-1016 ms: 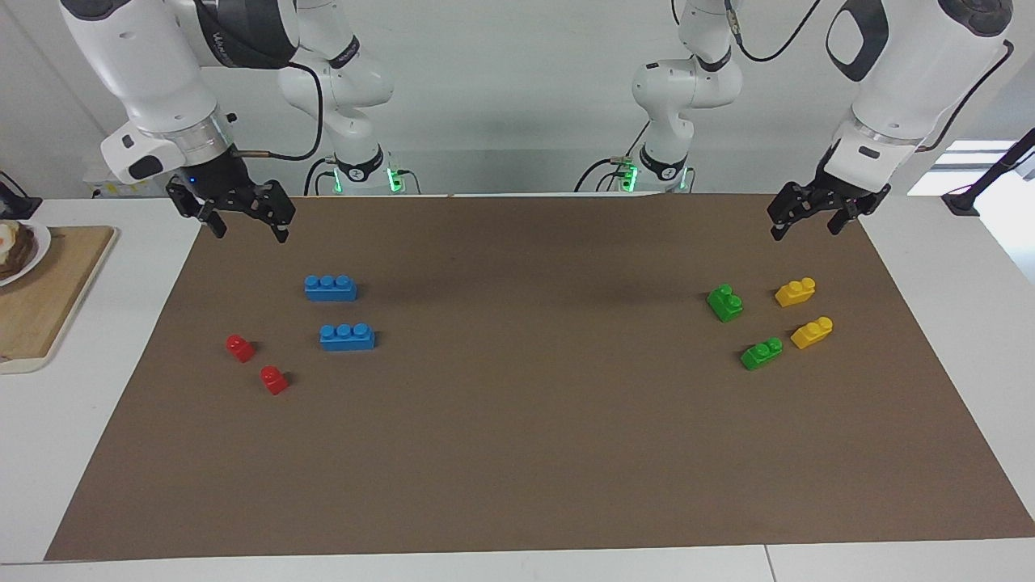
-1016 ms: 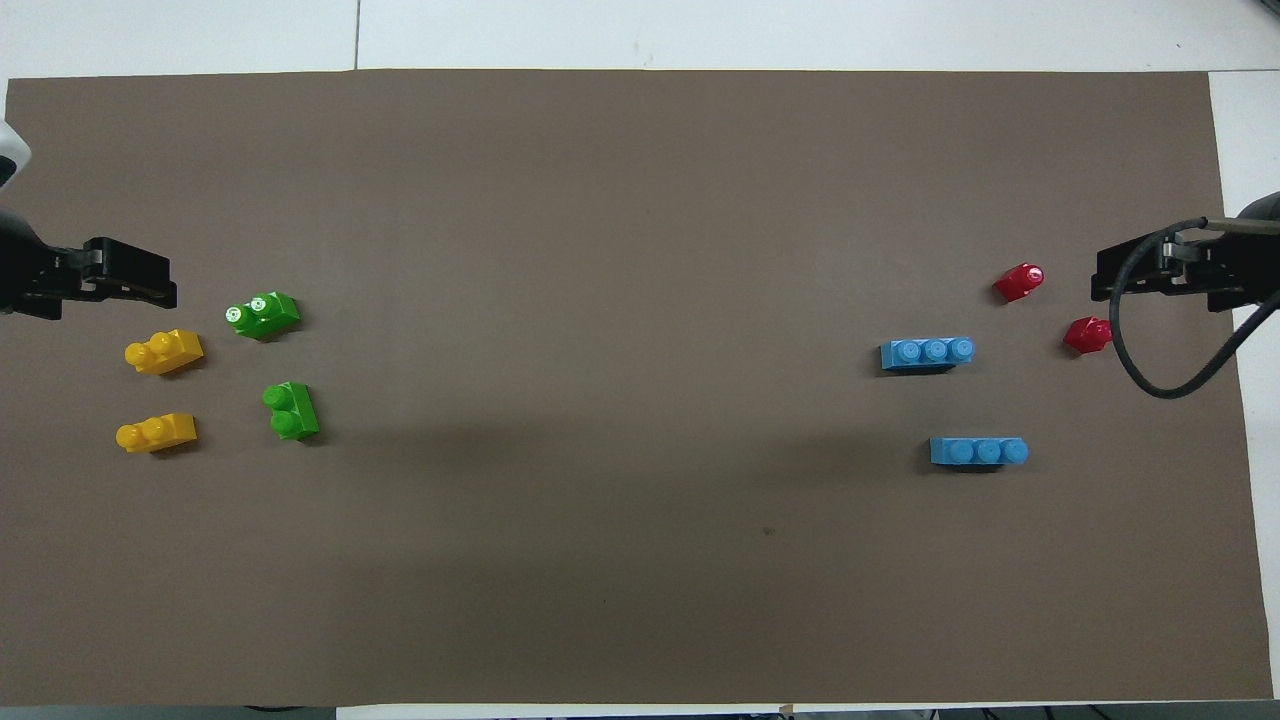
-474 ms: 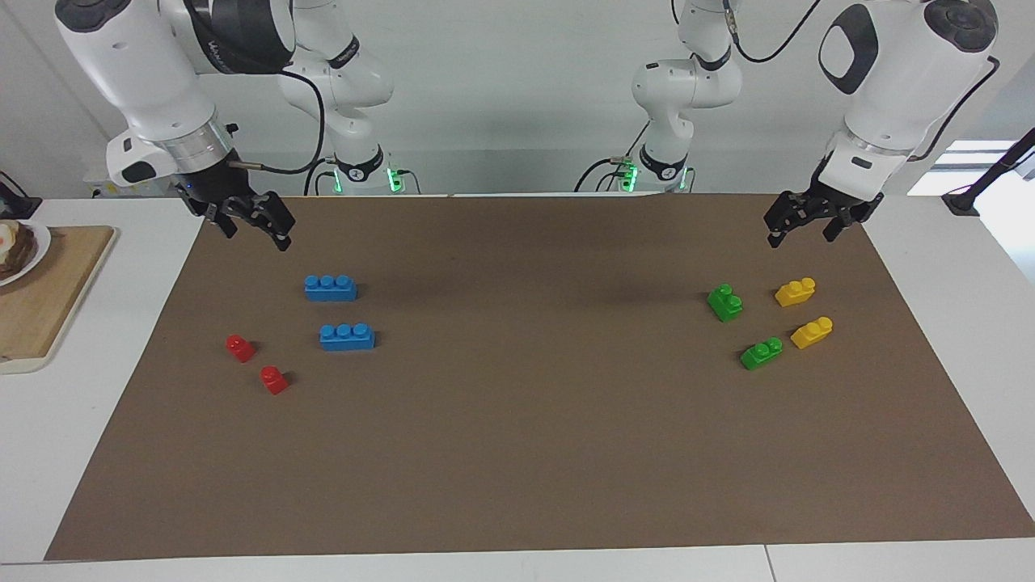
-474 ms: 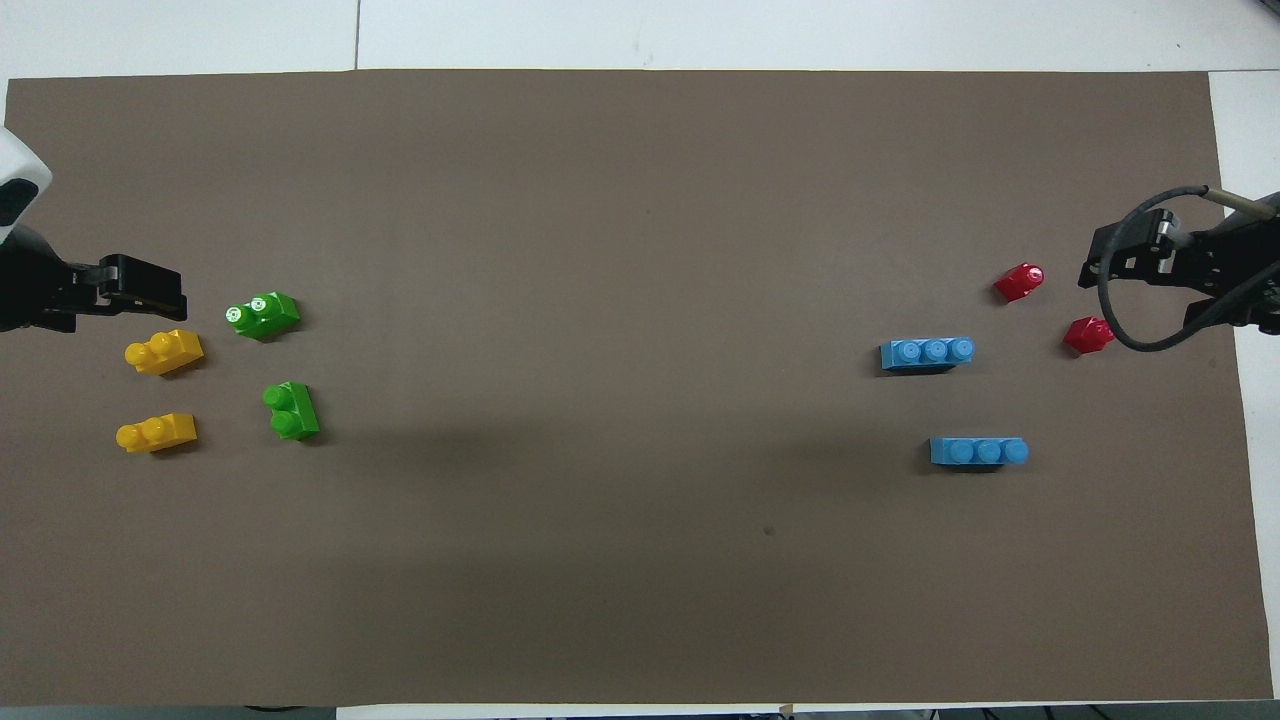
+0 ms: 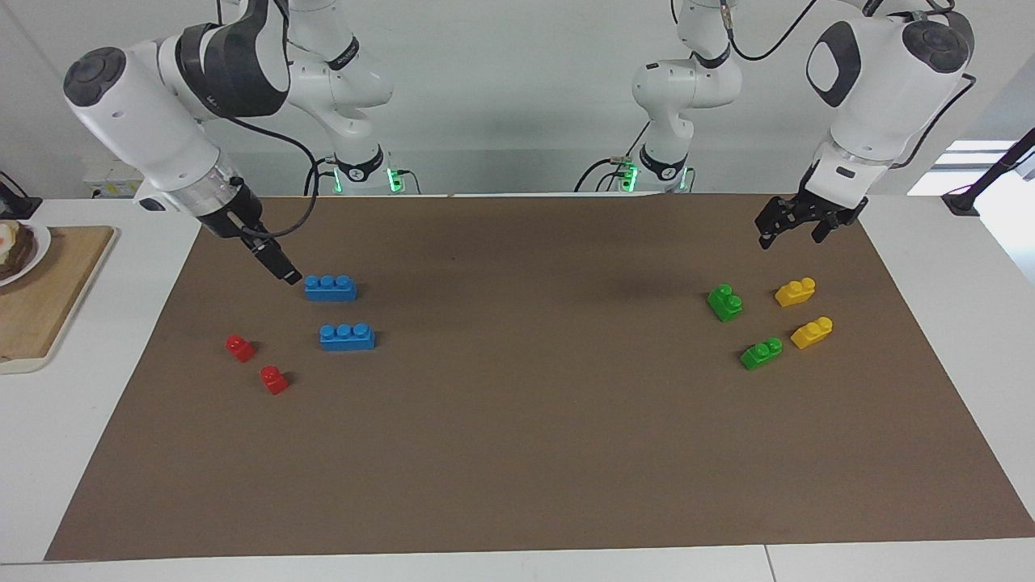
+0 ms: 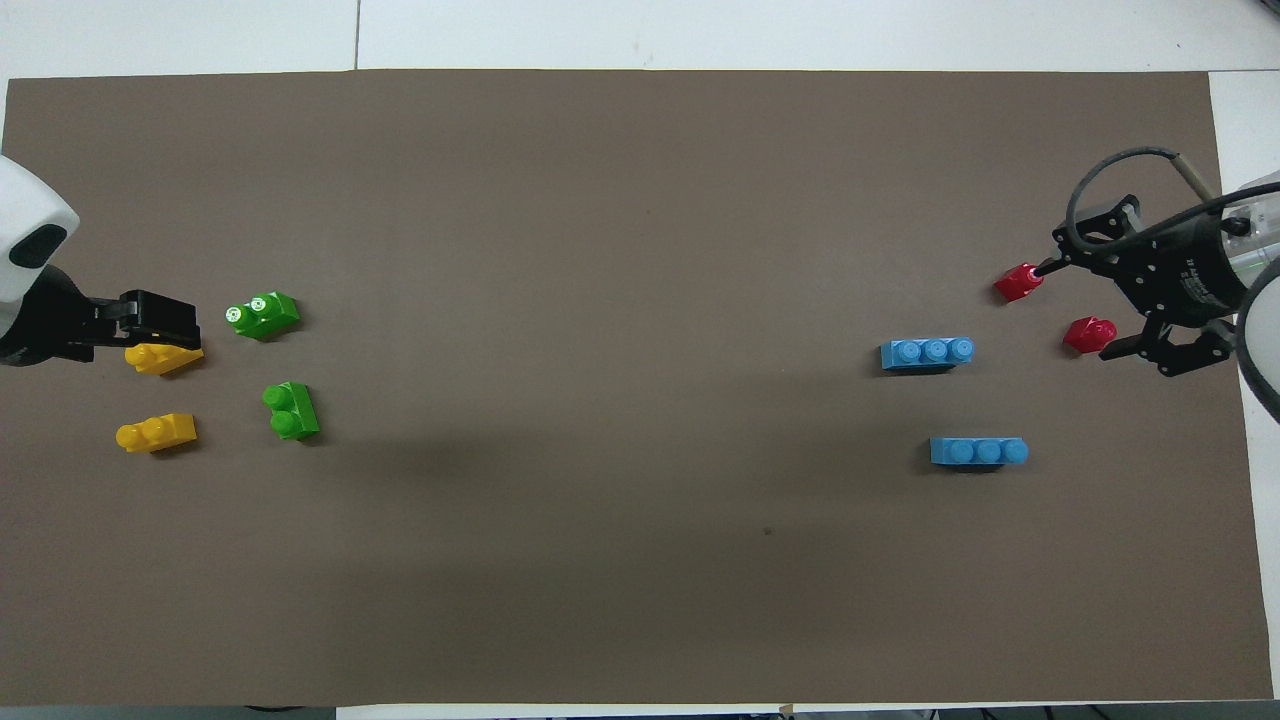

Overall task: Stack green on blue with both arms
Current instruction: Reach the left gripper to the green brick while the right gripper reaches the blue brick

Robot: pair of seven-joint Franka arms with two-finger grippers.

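Observation:
Two blue three-stud bricks lie toward the right arm's end: one nearer the robots (image 5: pixel 330 288) (image 6: pixel 978 452), one farther (image 5: pixel 347 336) (image 6: pixel 927 353). Two green two-stud bricks lie toward the left arm's end: one nearer (image 5: pixel 725 303) (image 6: pixel 291 410), one farther (image 5: pixel 761 353) (image 6: pixel 262 314). My right gripper (image 5: pixel 280 268) (image 6: pixel 1075 310) is open and empty, tilted down, high over the mat near the red and blue bricks. My left gripper (image 5: pixel 791 234) (image 6: pixel 165 320) is open and empty, up over the mat near the yellow bricks.
Two yellow bricks (image 5: pixel 795 292) (image 5: pixel 812 332) lie beside the green ones. Two red one-stud bricks (image 5: pixel 240 347) (image 5: pixel 274 379) lie beside the blue ones. A wooden board (image 5: pixel 48 291) with a plate (image 5: pixel 16 250) lies off the brown mat (image 5: pixel 525 420).
My right gripper has turned and come down toward the red and blue bricks. My left gripper has shifted a little toward the green bricks. No brick has moved.

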